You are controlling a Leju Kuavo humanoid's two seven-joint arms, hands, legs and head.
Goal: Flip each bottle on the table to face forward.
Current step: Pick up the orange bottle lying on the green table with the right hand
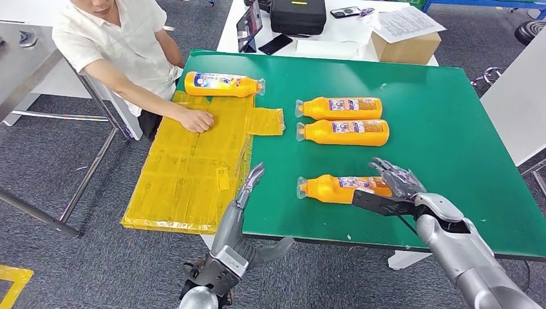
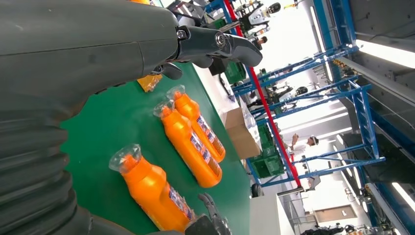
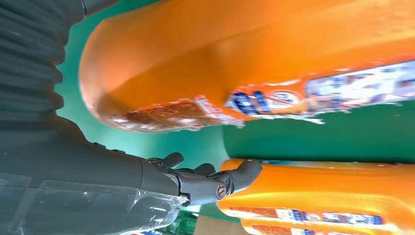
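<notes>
The nearest orange bottle [image 1: 341,188] lies on its side on the green table [image 1: 451,116], long axis across the table, cap toward the robot's left. The right hand [image 1: 393,187] sits at its base end, fingers spread over it; they do not grip it. The left hand [image 1: 248,206] hovers at the table's near edge, fingers extended, holding nothing. Farther off lie two parallel bottles [image 1: 344,120], caps left. Farthest, a fourth bottle [image 1: 222,84] rests just beyond yellow sheeting [image 1: 187,167], cap right, beside a person's hand [image 1: 195,120].

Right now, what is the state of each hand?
Left hand: open, holding nothing.
Right hand: at the nearest bottle; open, not gripping it.
</notes>
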